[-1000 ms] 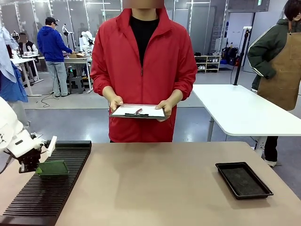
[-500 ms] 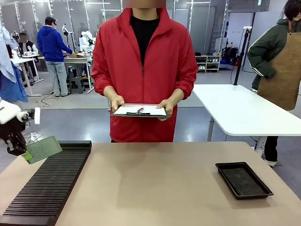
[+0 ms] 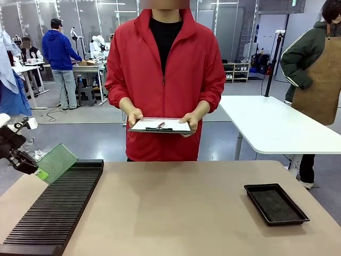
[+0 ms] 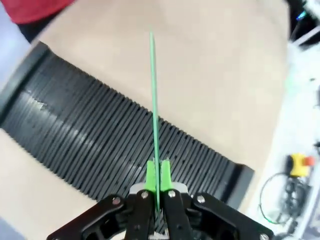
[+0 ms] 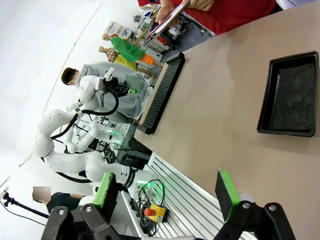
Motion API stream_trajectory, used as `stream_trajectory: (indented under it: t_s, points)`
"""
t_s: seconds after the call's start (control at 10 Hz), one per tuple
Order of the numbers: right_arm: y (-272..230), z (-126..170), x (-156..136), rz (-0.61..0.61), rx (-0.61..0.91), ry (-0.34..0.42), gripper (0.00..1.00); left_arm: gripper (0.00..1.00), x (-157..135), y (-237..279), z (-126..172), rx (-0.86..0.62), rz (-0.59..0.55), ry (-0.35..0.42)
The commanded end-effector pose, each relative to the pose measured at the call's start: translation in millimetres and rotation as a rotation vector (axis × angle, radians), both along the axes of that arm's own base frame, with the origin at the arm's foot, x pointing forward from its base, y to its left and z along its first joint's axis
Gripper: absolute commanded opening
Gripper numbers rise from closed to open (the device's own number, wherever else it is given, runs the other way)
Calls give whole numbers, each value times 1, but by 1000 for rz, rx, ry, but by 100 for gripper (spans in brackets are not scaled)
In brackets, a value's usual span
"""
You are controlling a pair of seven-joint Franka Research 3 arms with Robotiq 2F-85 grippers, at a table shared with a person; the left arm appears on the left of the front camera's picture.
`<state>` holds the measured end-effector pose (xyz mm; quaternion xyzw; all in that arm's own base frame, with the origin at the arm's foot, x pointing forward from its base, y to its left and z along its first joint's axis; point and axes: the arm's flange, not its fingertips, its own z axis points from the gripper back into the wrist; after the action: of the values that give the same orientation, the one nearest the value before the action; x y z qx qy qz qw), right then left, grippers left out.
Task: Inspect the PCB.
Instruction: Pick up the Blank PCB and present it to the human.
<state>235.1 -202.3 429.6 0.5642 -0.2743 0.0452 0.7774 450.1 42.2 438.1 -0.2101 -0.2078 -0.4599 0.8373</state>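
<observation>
The PCB [image 3: 56, 161], a thin green board with a paler dotted face, hangs tilted above the far left end of the black ribbed rack [image 3: 53, 210]. My left gripper [image 3: 39, 172] is shut on its lower left edge. In the left wrist view the PCB [image 4: 153, 100] shows edge-on as a thin green line pinched between the green pads of the left gripper [image 4: 157, 171], with the rack [image 4: 90, 135] below. My right gripper [image 5: 165, 192] stands open with nothing between its fingers, high over the table's near right side.
A person in a red jacket stands at the far side, both hands holding a white clipboard [image 3: 160, 126] with a pen on it. A shallow black tray [image 3: 276, 204] lies at the right, also seen as the tray [image 5: 290, 97] in the right wrist view.
My left gripper has lifted the PCB off the rack, carried it up, and tilted it from flat to steeply angled. The person has barely moved.
</observation>
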Motion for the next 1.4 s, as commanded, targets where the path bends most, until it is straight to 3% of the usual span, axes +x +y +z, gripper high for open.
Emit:
stream_trajectory:
  t_s: [0.0,0.2,0.3,0.4,0.6,0.8,0.9,1.0,1.3]
  points:
    - [0,1,0,1,7,-11,100,0,-4,-3,10,79,-13,-20]
    - [0,1,0,1,7,-11,100,4,-1,-2,3,32,-17,-6]
    - [0,1,0,1,7,-11,100,4,12,3,5,-251,-2,128]
    - [0,1,0,1,7,-11,100,4,23,-3,2,-446,-71,278]
    - [0,1,0,1,7,-11,100,4,46,-30,-6,-719,-99,465]
    - [0,1,0,1,7,-11,100,4,67,-69,-22,-860,-57,637]
    - [0,1,0,1,7,-11,100,4,77,-84,-29,-905,10,662]
    - [0,1,0,1,7,-11,100,4,88,-94,-37,-975,43,755]
    - [0,1,0,1,7,-11,100,4,119,-100,-49,-1047,183,906]
